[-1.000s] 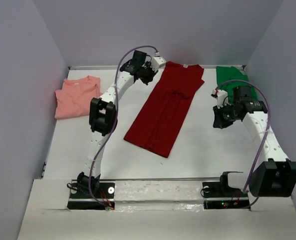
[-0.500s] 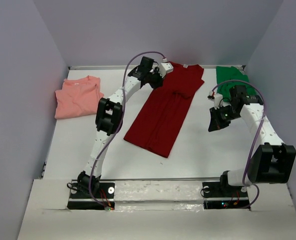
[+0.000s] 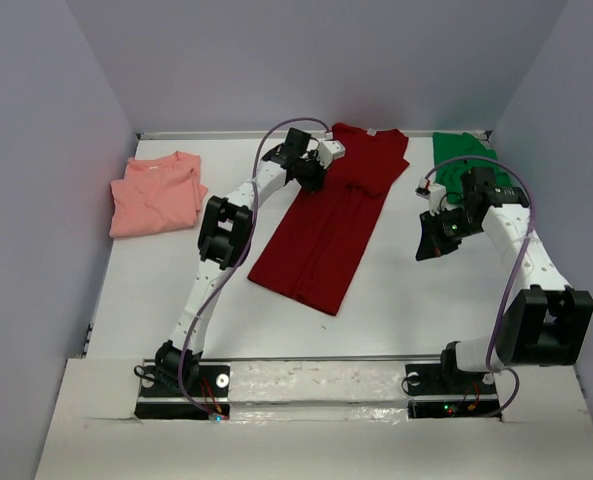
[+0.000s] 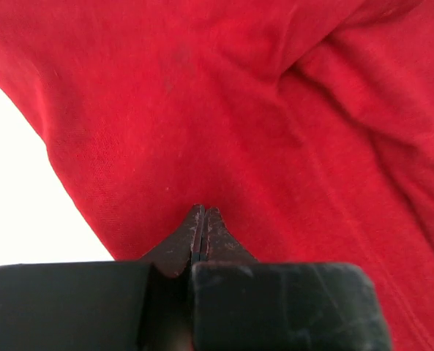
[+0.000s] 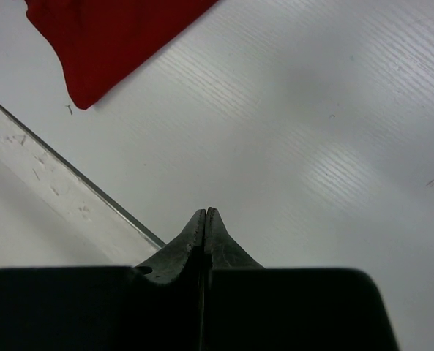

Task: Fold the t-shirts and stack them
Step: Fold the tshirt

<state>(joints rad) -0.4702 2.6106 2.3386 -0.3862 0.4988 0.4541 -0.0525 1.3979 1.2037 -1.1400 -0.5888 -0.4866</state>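
The dark red t-shirt (image 3: 328,222) lies folded into a long strip in the middle of the table and fills the left wrist view (image 4: 290,110). My left gripper (image 3: 311,178) is shut and empty over the shirt's upper left part, its tips (image 4: 203,210) just above the cloth near its left edge. The salmon pink t-shirt (image 3: 156,192) lies folded at the left. The bright green t-shirt (image 3: 458,158) lies at the back right, partly hidden by my right arm. My right gripper (image 3: 428,244) is shut and empty over bare table (image 5: 205,212), right of the red shirt, whose bottom corner (image 5: 107,36) shows.
Walls close in the table on the left, back and right. A metal strip (image 5: 70,175) marks the table's near edge, with the arm bases (image 3: 316,385) behind it.
My left gripper has moved right, from beside the red shirt's collar edge to over the shirt. My right gripper has shifted slightly left and down over the table.
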